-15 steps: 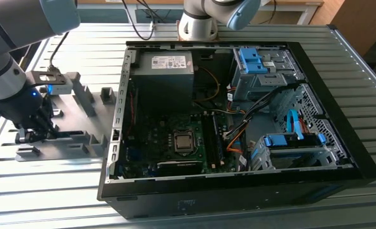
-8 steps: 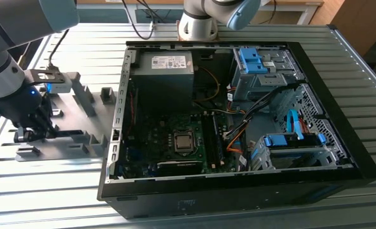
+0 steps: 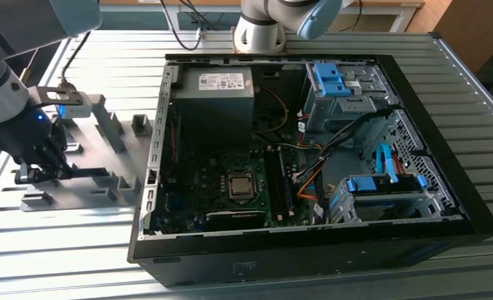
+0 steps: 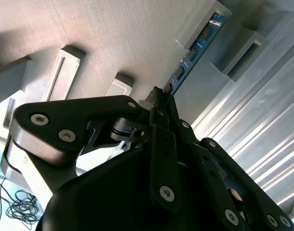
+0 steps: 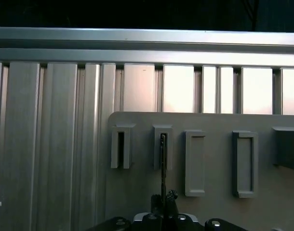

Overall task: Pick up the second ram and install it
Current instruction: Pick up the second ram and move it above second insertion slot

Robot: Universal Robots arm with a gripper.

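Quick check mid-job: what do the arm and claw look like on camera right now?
The arm is silver-grey tubing with blue-grey joint caps; a small blue light glows near its black wrist. The claw is matte black, built of flat linkage plates with silver screws.

An open computer case (image 3: pixel 313 262) lies beside a grey holder plate (image 3: pixel 132 156) on a slatted metal table (image 3: pixel 63 250).

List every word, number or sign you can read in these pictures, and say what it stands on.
White label on the power supply: print too small to read.
Mark on the front of the computer case: too faint to read.
On the second ram: no legible text.
Nothing can be quoted.
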